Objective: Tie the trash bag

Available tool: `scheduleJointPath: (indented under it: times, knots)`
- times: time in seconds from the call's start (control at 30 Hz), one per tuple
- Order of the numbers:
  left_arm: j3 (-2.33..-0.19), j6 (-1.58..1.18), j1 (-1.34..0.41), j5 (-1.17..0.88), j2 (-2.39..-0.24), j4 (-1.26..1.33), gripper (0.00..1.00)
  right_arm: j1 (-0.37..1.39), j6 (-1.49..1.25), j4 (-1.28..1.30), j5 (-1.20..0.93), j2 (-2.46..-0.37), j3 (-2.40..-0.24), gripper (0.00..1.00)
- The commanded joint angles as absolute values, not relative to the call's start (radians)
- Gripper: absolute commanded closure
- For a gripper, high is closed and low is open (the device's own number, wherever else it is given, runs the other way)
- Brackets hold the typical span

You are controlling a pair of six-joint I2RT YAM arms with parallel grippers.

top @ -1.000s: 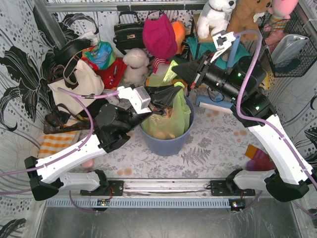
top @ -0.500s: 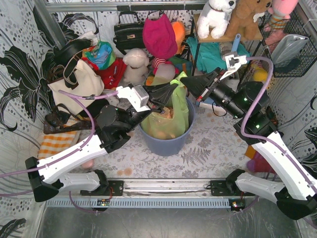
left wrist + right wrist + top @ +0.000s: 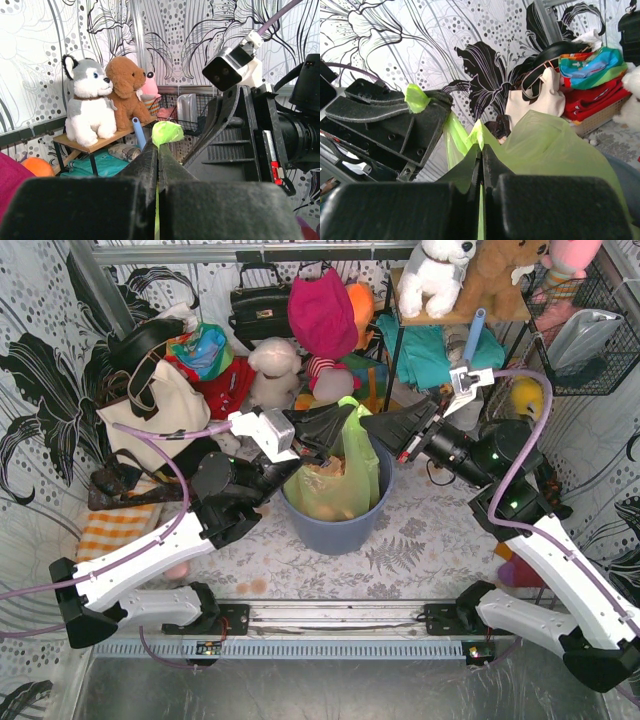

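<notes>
- The table (image 3: 430, 540) carries a round blue-grey bin (image 3: 335, 530), standing between the two arms; the bin's near wall hides the lower part of the trash bag (image 3: 330, 495).
- The trash bag sits in the bin: thin, see-through light-green plastic, crinkled, with tan crumpled paper showing dimly through it.
- Above the rim, its plastic rises in a narrow strip between the two arms' tips.
- The left jaws are pressed together, pinching the bag; a small green tuft pokes out past their tips, and the rest of the pinched plastic is hidden between them.
- The right jaws, just right of the left ones, are pressed together on a fold of the bag.
- At the back, right of centre, a grey-and-white soft toy (image 3: 435, 270) sits on a shelf (image 3: 470, 315).
</notes>
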State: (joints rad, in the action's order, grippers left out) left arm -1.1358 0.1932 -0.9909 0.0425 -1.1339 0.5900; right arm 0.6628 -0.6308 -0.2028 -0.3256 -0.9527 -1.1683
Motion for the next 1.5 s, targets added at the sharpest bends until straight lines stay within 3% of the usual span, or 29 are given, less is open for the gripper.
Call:
scheduleJointPath:
  times: [0.0, 0.7, 1.47]
  knots:
    - [-1.156, 0.186, -0.979, 0.066, -1.133, 0.625, 1.0, 0.669, -0.71, -0.253, -0.37, -0.926, -1.139, 1.0]
    - [-1.179, 0.186, -0.962, 0.126, -1.181, 0.589, 1.0, 0.724, -0.882, -0.253, -0.414, -0.892, -1.072, 1.0]
    - [-1.187, 0.18, -0.959, 0.088, -1.192, 0.551, 1.0, 1.043, -0.844, 0.017, 0.23, -1.027, -1.178, 1.0]
